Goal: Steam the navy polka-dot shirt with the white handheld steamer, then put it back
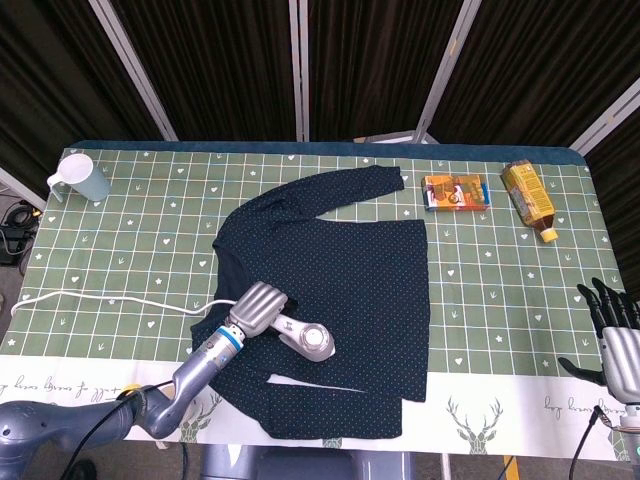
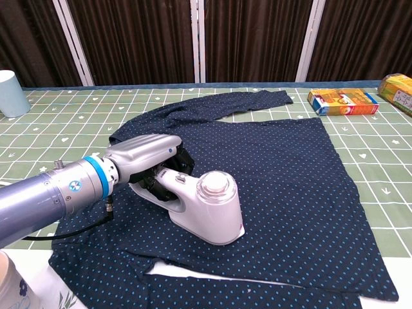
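The navy polka-dot shirt (image 1: 350, 270) (image 2: 283, 161) lies spread flat across the middle of the table. My left hand (image 1: 252, 308) (image 2: 145, 161) grips the handle of the white handheld steamer (image 1: 305, 340) (image 2: 209, 209), whose head rests on the shirt's lower left part. Its white cord (image 1: 110, 297) trails off to the left over the tablecloth. My right hand (image 1: 615, 335) hangs at the table's right edge, fingers apart, holding nothing; the chest view does not show it.
A light blue cup (image 1: 82, 178) (image 2: 11, 93) stands at the far left corner. An orange box (image 1: 456, 191) (image 2: 342, 102) and a yellow-labelled bottle (image 1: 528, 198) (image 2: 399, 90) lie at the far right. A paper cup (image 2: 13, 290) sits at the front left edge.
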You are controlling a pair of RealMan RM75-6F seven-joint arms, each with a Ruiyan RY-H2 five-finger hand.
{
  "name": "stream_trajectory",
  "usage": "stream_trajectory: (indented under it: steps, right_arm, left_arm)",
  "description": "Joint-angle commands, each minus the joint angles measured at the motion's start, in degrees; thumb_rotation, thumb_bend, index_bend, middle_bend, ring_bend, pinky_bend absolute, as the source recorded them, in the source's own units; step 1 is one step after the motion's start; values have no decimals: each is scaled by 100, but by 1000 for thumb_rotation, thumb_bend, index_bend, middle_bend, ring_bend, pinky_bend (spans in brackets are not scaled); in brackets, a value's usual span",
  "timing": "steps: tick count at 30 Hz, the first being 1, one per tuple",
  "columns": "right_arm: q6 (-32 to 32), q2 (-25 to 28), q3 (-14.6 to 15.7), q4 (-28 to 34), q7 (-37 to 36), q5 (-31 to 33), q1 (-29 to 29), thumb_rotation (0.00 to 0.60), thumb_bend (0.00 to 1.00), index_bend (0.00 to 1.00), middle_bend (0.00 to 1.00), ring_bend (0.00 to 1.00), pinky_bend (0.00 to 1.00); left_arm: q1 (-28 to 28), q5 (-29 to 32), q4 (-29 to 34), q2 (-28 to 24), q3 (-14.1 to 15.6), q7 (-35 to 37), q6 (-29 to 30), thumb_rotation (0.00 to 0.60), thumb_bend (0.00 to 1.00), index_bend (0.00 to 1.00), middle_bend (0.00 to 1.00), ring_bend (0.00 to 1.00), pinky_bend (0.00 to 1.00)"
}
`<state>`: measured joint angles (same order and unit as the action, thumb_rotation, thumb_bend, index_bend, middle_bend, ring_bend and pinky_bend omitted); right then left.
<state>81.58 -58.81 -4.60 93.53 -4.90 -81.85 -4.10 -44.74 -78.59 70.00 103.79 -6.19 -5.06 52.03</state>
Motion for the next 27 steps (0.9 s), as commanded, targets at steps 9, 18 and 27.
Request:
stream_trajectory:
  steps: [9,18,27]
  right_arm:
    - [4,6,-5,-6,-24,-1,0,600,0,0,0,0,0]
    - [4,1,1,14,10,-14,-3,600,0,0,0,0,0]
    - [20,1,4,17,25,-23,4,600,0,0,0,0,0]
  left_arm:
    - [79,-16,-87,-300,30,67,51,600,618,918,842,769,950]
    - [180,-53,-158,-541,76,237,119,600,619,918,842,769,950]
    - [282,-86,-352,-715,95,449,214,600,618,918,842,769,950]
